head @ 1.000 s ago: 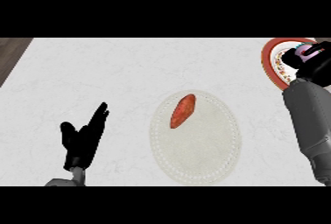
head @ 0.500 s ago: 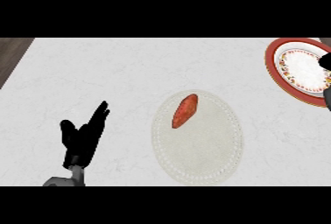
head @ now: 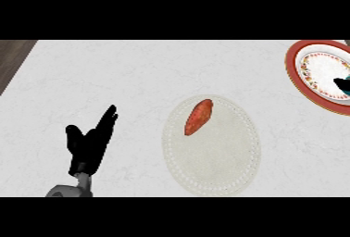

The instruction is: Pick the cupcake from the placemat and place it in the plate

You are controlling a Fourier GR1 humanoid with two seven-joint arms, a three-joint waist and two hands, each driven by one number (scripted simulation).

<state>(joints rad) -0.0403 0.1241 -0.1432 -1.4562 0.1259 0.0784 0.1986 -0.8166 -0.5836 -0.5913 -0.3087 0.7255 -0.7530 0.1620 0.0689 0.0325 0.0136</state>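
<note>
White marbled surface (head: 137, 74), dark wood strip at the far-left corner. Left robot hand (head: 89, 146) rests open at the lower left, fingers straight and pointing up, holding nothing. Right of it, well apart, lies the pale oval placemat (head: 222, 162). The only thing on the mat is an elongated orange-red item (head: 199, 117) in the mat's far-left part; to me it does not look like a cupcake. From the left robot hand it lies to the right and slightly farther out. Its long axis runs mostly away from me, with the far end leaning right. The red-rimmed plate (head: 321, 65) is far right, well apart from the mat, with the cupcake partly in view at its right side. A dark sliver at the right edge over the plate is probably the right robot hand (head: 340, 84); I cannot tell its state. From there the item lies left and nearer me. Judgement: pick already done. The left robot hand seems slightly nearer the item, but the plate sits on the right's side.
</note>
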